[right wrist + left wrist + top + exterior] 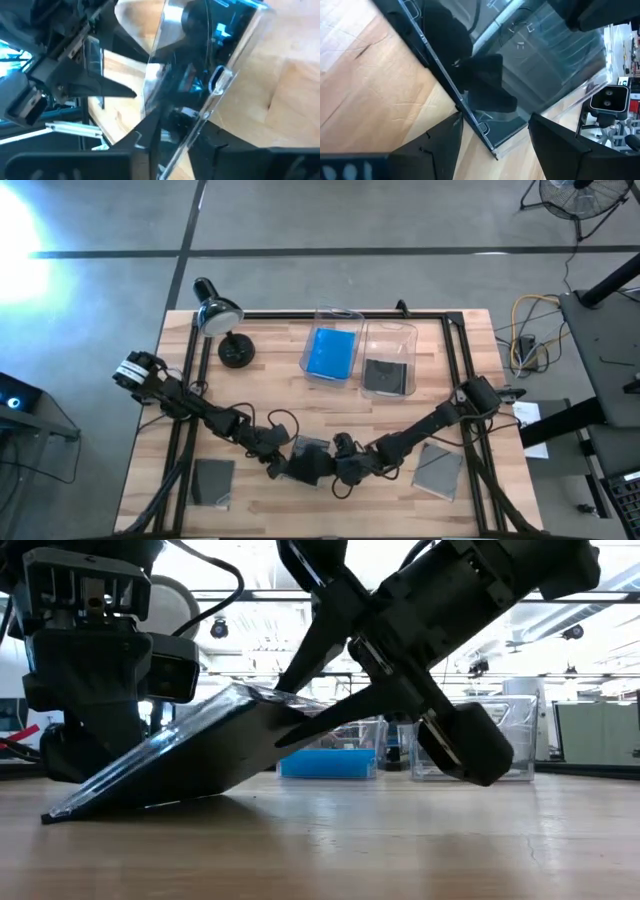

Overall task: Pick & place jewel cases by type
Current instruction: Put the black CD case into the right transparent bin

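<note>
A dark grey jewel case (310,459) stands tilted at the table's near middle, between both arms. My right gripper (290,715) comes in from the right and is shut on the case's raised side. My left gripper (495,120) is open at the case's low left side, with a corner of the case (492,150) between its fingers. Two more grey cases (213,480) (440,472) lie flat on the table near the front. A blue case (331,352) lies in the left bin and a grey one (386,376) in the right bin. My right gripper pinches the case's raised right edge (305,708) between its two fingers, one above and one below. The fingers slant down from the table's right. The case is tilted, with its left edge (60,812) on the wood. Whether my left gripper's finger (451,131) touches the case's edge, I cannot tell.
Two clear bins (318,320) (405,332) stand side by side at the table's far middle. A black desk lamp (218,315) stands at the far left. A black frame rail (300,314) runs along the table's far edge.
</note>
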`<move>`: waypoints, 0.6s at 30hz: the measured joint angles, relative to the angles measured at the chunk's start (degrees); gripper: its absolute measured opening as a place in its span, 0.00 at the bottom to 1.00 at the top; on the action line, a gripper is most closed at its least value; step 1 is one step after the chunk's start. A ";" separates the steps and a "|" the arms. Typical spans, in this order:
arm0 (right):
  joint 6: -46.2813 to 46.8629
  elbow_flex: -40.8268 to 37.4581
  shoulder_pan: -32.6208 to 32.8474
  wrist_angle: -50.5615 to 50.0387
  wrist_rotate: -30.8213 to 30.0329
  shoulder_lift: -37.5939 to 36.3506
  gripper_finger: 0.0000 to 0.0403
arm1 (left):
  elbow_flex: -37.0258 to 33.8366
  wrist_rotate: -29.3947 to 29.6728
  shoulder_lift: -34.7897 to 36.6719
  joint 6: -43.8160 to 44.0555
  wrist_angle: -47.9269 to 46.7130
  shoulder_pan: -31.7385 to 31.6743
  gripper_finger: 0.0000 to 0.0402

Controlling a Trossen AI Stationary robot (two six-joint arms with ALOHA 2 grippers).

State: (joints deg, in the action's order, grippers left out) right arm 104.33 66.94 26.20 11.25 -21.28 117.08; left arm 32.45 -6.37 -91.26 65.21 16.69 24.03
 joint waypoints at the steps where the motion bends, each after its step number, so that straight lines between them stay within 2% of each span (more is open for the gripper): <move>1: 0.02 0.00 0.00 0.06 0.47 0.00 0.16 | 0.00 0.01 0.00 0.00 0.00 0.00 0.53; 5: 0.50 0.02 -0.04 0.14 0.62 -0.04 0.08 | 0.01 0.04 0.20 -0.47 -0.05 0.00 0.53; 10: 0.70 0.04 -0.02 0.33 2.09 -0.11 0.04 | -0.07 0.03 1.80 -2.17 -0.12 0.00 0.53; 15: 2.03 -0.30 0.17 0.10 2.28 -1.17 0.03 | -0.07 -0.23 7.19 -3.77 -0.65 0.16 0.53; 18: 1.78 -0.71 0.20 -0.87 1.85 -2.76 0.03 | -0.05 -0.58 12.09 -5.12 -4.03 0.21 0.53</move>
State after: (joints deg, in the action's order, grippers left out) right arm 106.12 66.23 26.39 10.37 -19.43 114.32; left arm 32.40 -6.95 -79.18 60.09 12.66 24.24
